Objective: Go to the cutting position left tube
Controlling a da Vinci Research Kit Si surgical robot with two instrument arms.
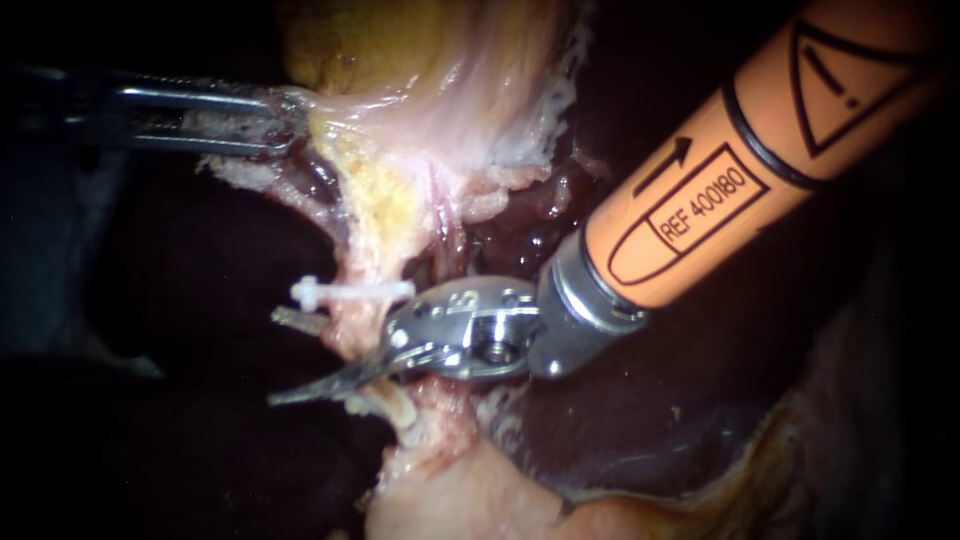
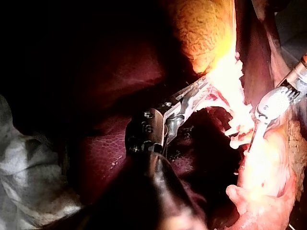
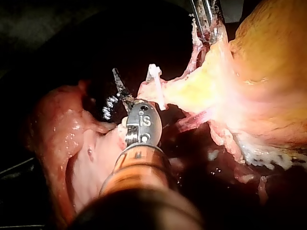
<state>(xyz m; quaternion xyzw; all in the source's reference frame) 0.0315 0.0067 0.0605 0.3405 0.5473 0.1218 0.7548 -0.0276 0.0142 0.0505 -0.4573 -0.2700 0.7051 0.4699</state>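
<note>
Two instruments in shot, both busy. So the left instrument [image 1: 285,122] comes in along the top, and its end effector is clamped tight on the pale fringe of the gallbladder [image 1: 400,50], holding that edge out sideways. Then the right instrument [image 1: 275,358], the one with the orange shaft, reaches across lower down. Its end effector is a pair of slim blades standing open in a narrow V.

The left tube [image 1: 348,338] runs right through that V. One blade crosses in front of it, and what looks like the tip of the other pokes out from behind it on the far side. As far as I can see it's not pinching anything, just straddling.

The blades sit just below the white clip [image 1: 350,292] that's across the same tube, close to it but apart. A thinner reddish strand [image 1: 445,215] lies beside the tube, outside the blades. The dark liver [image 1: 700,420] sits behind it all. In the right wrist view the clip is just ahead of that instrument's wrist.
</note>
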